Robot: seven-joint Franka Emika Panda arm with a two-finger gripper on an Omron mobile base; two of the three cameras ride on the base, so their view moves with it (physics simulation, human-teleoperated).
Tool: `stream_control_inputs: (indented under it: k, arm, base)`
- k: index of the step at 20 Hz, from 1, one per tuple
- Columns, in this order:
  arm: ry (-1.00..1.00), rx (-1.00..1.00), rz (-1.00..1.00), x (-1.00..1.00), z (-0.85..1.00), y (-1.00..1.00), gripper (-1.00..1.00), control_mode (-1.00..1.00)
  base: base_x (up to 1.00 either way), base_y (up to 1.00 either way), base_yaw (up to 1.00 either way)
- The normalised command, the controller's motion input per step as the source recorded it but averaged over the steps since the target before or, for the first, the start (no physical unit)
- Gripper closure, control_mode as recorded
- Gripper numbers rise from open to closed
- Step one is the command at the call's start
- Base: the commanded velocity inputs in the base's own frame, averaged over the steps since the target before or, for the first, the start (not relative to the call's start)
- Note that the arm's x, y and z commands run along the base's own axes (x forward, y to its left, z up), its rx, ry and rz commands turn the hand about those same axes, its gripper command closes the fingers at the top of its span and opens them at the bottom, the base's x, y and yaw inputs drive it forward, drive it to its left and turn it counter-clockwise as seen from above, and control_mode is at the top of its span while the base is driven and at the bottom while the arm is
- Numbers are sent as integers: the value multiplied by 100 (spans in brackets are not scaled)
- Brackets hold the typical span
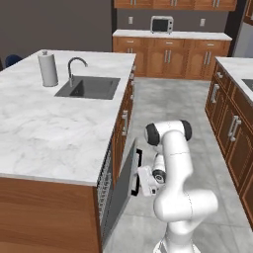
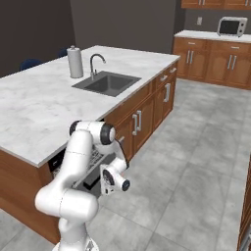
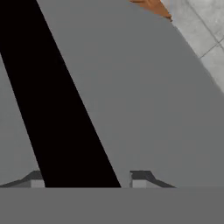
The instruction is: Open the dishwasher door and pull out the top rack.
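I am in the first step: getting the door (image 1: 121, 190) open. It sits in the island's long side, below the counter (image 1: 44, 128), and it is tilted partway out from the top, hinged low, not yet down flat. In the left base view I see its grey face leaning away from the opening, with my gripper (image 1: 140, 179) right at its outer side, at the handle (image 1: 138, 170).

Just left of the door, inside the gap, the rack (image 1: 104, 185) shows as a strip of pale wire grid under the counter edge. It is well inside the machine and nothing has been drawn out.

From the right base view my arm covers most of the opening; the dark door front (image 2: 95, 177) shows low behind my forearm.

In the hand view the handle runs as a wide black bar (image 3: 61, 109) slanting across the grey panel, and it passes down between my two fingertips (image 3: 141, 178), one on each side of it. They stand apart around the bar; I cannot tell whether they press on it or merely straddle it.

My judgement: the next move is to keep drawing the handle outward and down along the hinge arc until the door lies level. Only then can I let go, reach in over the door, and hook the rack's front edge to pull it straight out.
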Motion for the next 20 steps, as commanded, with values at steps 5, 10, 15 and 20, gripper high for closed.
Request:
stream_control_inputs:
  k: [5,10,15,20]
  arm:
    - [17,0,-10,-40,-45,-100,100,-100]
    - [20,0,-10,-35,-49,-100,100,-100]
    - [21,0,-9,-31,-56,-100,100,-100]
    - [21,0,-8,-31,-56,-100,100,-100]
  base:
    - [0,0,0]
    - [0,0,0]
    - [0,0,0]
    - [0,0,0]
